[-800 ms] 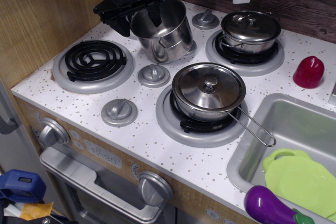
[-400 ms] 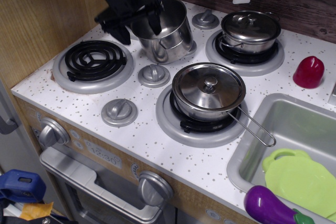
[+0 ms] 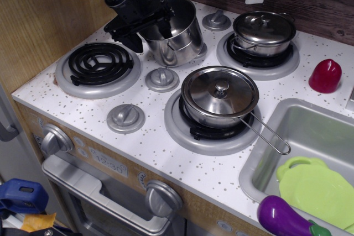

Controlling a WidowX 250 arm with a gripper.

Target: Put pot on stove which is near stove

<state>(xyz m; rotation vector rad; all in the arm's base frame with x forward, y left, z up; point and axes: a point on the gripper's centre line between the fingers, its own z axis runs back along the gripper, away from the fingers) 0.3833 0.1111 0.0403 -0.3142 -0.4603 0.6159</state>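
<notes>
The pot (image 3: 178,40) is a tall, lidless, shiny steel one standing at the back left of the cooktop. My black gripper (image 3: 149,29) reaches in from the upper left and straddles the pot's left rim, one finger inside and one outside. The jaws look apart, wider than the thin wall. The stove (image 3: 98,64) is the bare black spiral coil in a grey ring at the front left, just left of and in front of the pot, with nothing on it.
A lidded long-handled saucepan (image 3: 220,95) sits on the front middle burner. A low lidded steel pot (image 3: 263,30) sits on the back right burner. Grey knobs (image 3: 162,77) stand between the burners. A red object (image 3: 325,75) stands beside the sink (image 3: 310,131), which holds a green plate and has an eggplant on its front edge.
My gripper has twisted at the pot's left rim and the arm has swung a little left. The pot has barely moved.
</notes>
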